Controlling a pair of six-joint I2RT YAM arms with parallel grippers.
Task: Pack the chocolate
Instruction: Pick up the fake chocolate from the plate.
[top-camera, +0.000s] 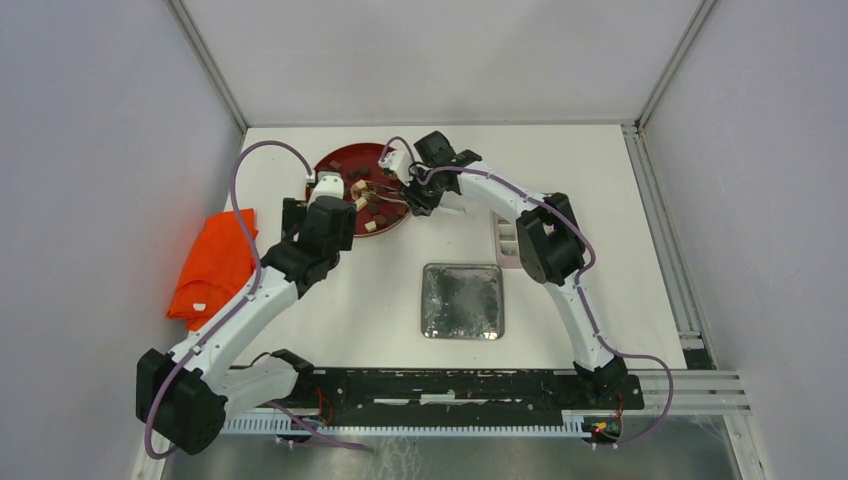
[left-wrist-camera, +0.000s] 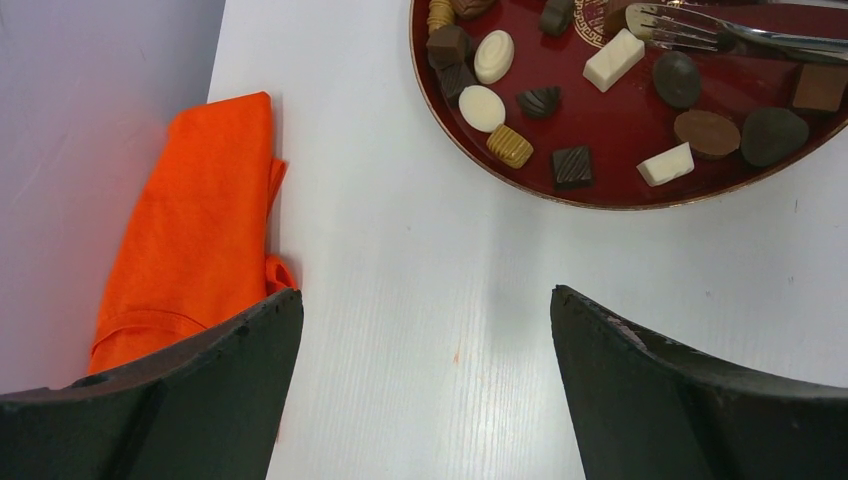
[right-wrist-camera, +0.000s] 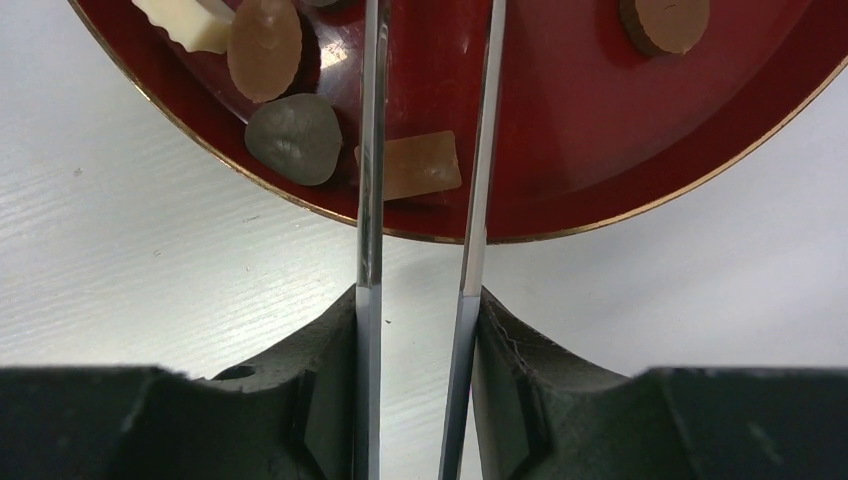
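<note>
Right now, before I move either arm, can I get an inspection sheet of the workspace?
Surface: white table, no spills seen.
Job's things: chocolate, dark, light brown and white pieces, on the red plate; pale box partly hidden by the right arm.
Clutter: orange cloth at the left edge; silvery tray mid-table.
Grippers: left gripper fingers wide open, empty, over bare table; right gripper part open, holding metal tongs reaching over the plate, whether they pinch a piece I cannot tell.
Cables: purple cable looped along each arm, no snag seen.
Surroundings: pale walls, metal frame rails.
</note>
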